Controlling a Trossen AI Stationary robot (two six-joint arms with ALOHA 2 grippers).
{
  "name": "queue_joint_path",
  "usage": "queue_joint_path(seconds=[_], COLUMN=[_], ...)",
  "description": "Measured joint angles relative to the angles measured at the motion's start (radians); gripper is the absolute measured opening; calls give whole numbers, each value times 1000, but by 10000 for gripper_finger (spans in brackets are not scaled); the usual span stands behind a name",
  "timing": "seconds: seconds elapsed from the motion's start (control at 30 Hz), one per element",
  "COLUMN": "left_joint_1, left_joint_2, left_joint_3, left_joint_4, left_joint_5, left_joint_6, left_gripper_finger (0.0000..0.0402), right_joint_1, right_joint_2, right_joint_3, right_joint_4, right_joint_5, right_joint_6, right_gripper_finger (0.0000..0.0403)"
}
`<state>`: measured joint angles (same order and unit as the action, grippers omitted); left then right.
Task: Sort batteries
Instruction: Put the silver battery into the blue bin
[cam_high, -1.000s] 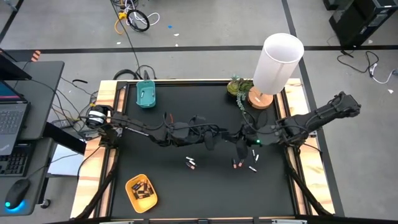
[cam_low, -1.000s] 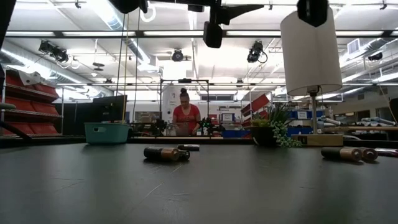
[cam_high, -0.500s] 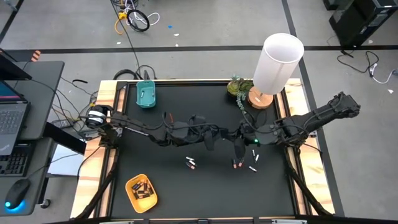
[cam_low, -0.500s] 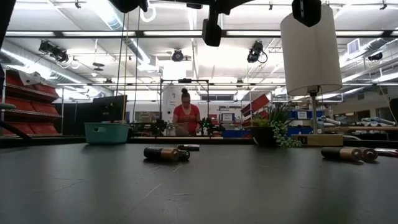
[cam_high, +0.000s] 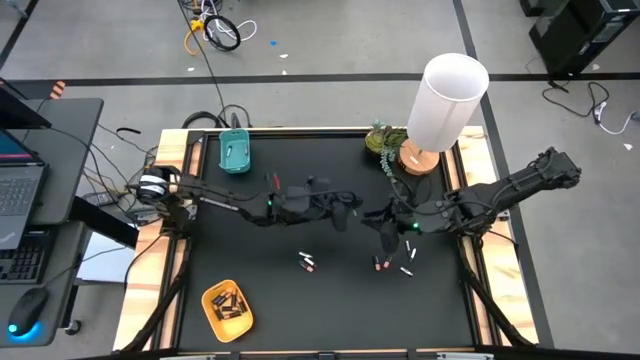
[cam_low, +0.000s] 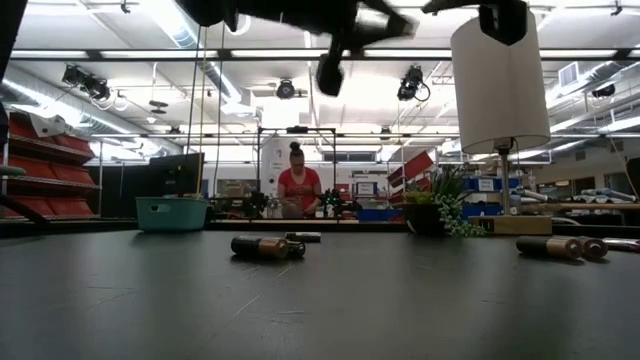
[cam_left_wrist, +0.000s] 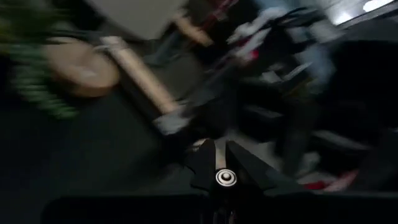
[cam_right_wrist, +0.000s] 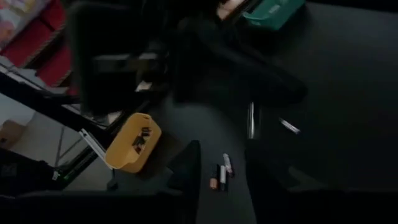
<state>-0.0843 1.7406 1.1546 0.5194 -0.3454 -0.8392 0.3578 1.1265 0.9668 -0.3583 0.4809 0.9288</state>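
The batteries, small, rigid, smooth and prone to rolling, want a pinch across mid-barrel; the left gripper is closed on a battery, the right gripper parted, empty.

Matt black table top, pale wooden frame, glossy yellow plastic tray.

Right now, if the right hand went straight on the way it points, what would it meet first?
Probably the three loose batteries lying on the black table, framed between the open right hand's fingers. The yellow tray sits off to one side. Depth is unclear.
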Motion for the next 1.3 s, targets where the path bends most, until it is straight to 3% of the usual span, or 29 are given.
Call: queue_joint_path(seconds=[0.2,0.47,0.73,1.0,1.3], left_joint_1=[112,396,670,834,1012], left_joint_2=[-126,-249,-261,-261,-261], left_joint_3=[0,0,0,1,0], left_joint_4=[-410,-989,-1138,-1256,-1438], left_joint_5=[11,29,155,160,113], left_joint_6=[56,154,255,319,563], left_gripper_finger=[37,37,37,37,41], right_joint_1=[14,21,-35,-76,-152], right_joint_2=[-79,-149,-161,-164,-110], right_joint_3=[0,1,1,1,1], right_joint_4=[-158,-314,-347,-455,-478], right_joint_5=[5,46,44,-78,-51], right_joint_6=[68,7,-192,-170,-176], right_gripper_finger=[125,108,90,82,80])
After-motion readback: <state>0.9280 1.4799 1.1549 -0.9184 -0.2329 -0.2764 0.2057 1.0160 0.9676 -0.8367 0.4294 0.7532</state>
